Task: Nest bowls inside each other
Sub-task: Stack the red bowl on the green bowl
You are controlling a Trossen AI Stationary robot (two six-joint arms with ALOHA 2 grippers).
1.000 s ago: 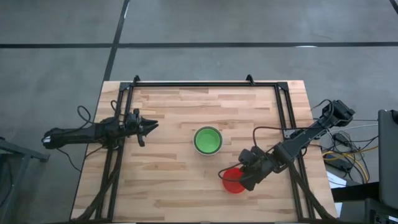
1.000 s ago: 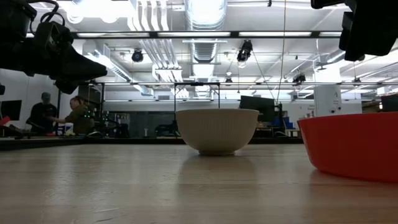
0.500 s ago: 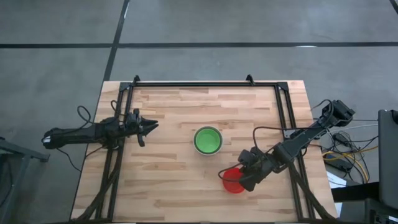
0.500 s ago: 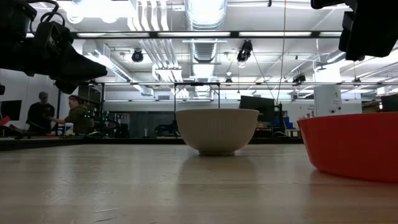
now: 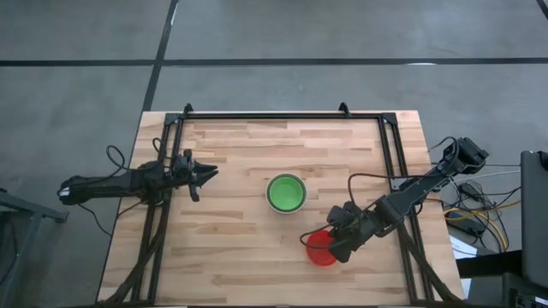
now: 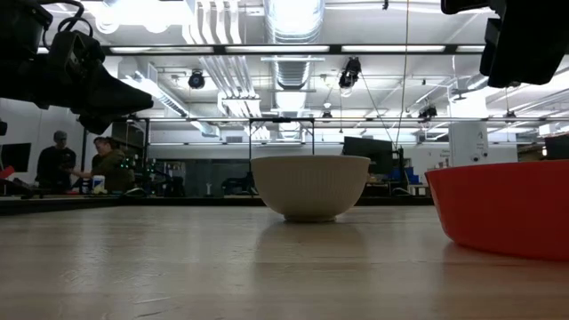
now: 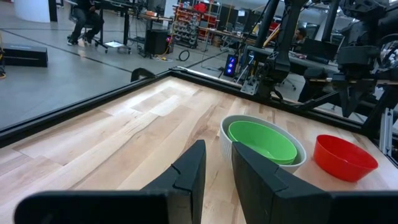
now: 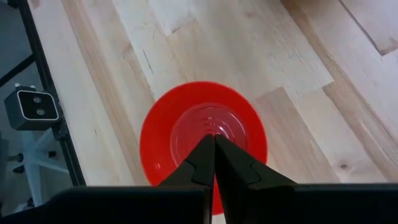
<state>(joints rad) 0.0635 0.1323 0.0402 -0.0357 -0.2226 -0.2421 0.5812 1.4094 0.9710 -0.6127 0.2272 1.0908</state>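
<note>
- Bowls are the job here, and the right hand [image 8: 214,144] hangs directly over the red bowl [image 8: 204,140], its two fingers pressed together with nothing between them.
- From that hand, the red bowl [image 5: 321,249] lies straight below, standing upright and open on the counter [image 5: 231,154], near its front right part.
- A bowl is round, so no long axis matters; the rim is the part to take, and the shut fingers would likely need to part first.
- Farther out, toward the middle of the counter, a white bowl [image 7: 227,127] stands with a green bowl [image 7: 261,140] nested inside, apart from the red one.
- The left hand [image 5: 208,172] waits well off at the counter's left, fingers partly apart and empty; the right arm is plainly nearer.
</note>
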